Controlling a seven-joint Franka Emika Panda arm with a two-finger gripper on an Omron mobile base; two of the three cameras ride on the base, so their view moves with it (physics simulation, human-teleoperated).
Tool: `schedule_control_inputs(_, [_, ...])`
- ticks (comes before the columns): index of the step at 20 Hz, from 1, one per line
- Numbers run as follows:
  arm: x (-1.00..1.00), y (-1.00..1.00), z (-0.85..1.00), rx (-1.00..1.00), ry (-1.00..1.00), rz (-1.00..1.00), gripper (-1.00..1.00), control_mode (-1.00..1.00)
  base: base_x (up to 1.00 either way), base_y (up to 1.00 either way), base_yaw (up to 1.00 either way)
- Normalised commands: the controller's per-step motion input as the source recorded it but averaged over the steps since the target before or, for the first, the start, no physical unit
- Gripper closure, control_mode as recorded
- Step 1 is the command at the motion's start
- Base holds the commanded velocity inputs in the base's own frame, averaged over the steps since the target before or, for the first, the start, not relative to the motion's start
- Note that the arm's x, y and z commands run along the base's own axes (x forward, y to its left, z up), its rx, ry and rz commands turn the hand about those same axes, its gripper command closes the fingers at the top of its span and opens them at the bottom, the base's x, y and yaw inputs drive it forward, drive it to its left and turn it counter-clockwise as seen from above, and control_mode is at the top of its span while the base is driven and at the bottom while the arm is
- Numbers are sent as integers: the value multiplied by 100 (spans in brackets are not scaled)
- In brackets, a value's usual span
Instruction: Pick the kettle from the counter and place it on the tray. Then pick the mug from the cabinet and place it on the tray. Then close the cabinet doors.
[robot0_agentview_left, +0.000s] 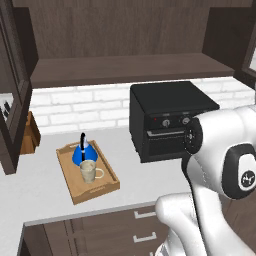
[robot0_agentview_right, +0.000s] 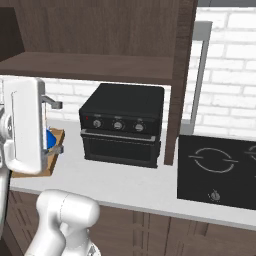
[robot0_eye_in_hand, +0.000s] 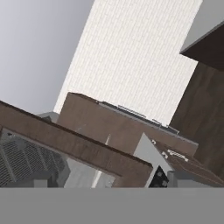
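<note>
The wooden tray (robot0_agentview_left: 100, 190) lies on the counter (robot0_agentview_left: 40, 185) left of the oven. The blue kettle (robot0_agentview_left: 79, 154) stands on it at the back, and the beige mug (robot0_agentview_left: 88, 171) stands on it just in front. Above, the cabinet (robot0_agentview_left: 125, 35) has both doors swung out: the left door (robot0_agentview_left: 12, 100) and the right door (robot0_agentview_left: 248, 50), which shows edge-on with its silver handle (robot0_agentview_right: 200, 75). My gripper (robot0_agentview_right: 56, 126) is raised above the counter between tray and oven, open and holding nothing. In the hand view its fingertips (robot0_eye_in_hand: 39, 177) stand far apart before a brown door frame (robot0_eye_in_hand: 87, 148).
A black toaster oven (robot0_agentview_left: 170, 120) sits on the counter right of the tray. A knife block (robot0_agentview_left: 30, 132) stands at the far left by the wall. A black cooktop (robot0_agentview_right: 215, 170) is set into the counter at the right. Dark drawers (robot0_agentview_left: 140, 230) run below.
</note>
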Motion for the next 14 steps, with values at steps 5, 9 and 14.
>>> schedule_control_inputs(5, [-14, -32, 0, 0, -8, 0, -100, -100, 0, 0, 0])
schedule_control_inputs(9, [-7, -32, 0, 0, -5, 0, -100, -100, 0, 0, 0])
schedule_control_inputs(14, [-10, -26, 0, 0, -5, 0, -100, -100, 0, 0, 0])
